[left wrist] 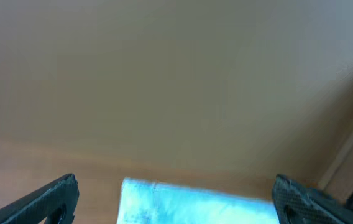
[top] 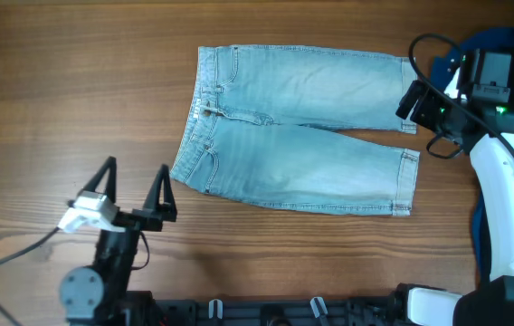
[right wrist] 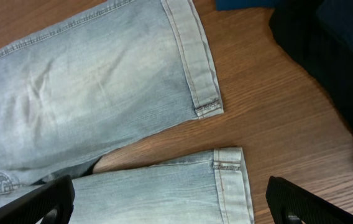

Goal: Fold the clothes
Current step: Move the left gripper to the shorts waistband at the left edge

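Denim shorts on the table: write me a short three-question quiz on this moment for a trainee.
1. True or false: the denim shorts are already folded in half.
2. Fill in: the left gripper and the right gripper are both ____ and hold nothing.
3. Which gripper is nearer the cuffed hems? A) left gripper B) right gripper

Key: 1 false, they lie flat with both legs spread; 2 open; 3 B.
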`<state>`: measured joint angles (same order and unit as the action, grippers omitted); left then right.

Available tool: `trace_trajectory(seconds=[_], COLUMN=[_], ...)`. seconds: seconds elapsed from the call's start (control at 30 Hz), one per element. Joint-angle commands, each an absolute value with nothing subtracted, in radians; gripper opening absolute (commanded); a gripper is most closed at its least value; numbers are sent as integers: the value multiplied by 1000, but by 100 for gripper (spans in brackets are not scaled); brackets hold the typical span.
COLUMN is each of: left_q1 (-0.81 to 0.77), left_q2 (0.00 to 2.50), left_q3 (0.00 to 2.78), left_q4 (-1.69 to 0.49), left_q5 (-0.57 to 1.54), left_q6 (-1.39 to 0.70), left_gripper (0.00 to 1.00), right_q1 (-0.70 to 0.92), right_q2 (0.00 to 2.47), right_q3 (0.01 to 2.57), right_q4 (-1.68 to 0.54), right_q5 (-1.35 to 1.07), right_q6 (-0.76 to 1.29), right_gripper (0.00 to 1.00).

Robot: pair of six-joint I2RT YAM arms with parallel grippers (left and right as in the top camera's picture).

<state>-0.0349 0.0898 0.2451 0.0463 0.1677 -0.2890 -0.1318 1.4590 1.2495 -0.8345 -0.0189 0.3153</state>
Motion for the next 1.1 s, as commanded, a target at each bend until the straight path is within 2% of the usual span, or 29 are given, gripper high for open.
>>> trace_trajectory(seconds=[0.0,0.2,0.37,0.6,0.8,0.9,0.93,1.0,1.07], left_q1=[-42,-42,-42,-42,-42,-42,-42,-44,-49], left_q2=[270,779,1168,1521,1586,1610,1617,1647,1686], left_q3=[502,956,1145,1153,1152,1150,1148,1142,1142], left_q4=[-49,-459,-642,-564,-483,-483,-483,-492,-510], left_q5=[213,212,228,296,347,348,348,348,348], left_q6=[-236,-115,-115,-119,-119,-118,-118,-102,-89], left_gripper=[100,100,100,100,100,95,91,75,72], right_q1=[-130,-130,-130,-130,-130,-130,-130,-130,-130], right_q2=[1451,1451,1451,1451,1451,1451,1451,1451,1451], right_q3=[1261,1261,1261,1261,1261,1261,1261,1261,1261], right_q4=[-828,-826,-827,-827,-827,-826,-827,-827,-827], right_q5=[-24,-24,-24,-24,-24,-24,-24,-24,-24], right_q6=[315,317,317,317,317,317,317,317,317], right_gripper=[100,100,100,100,100,100,100,100,100])
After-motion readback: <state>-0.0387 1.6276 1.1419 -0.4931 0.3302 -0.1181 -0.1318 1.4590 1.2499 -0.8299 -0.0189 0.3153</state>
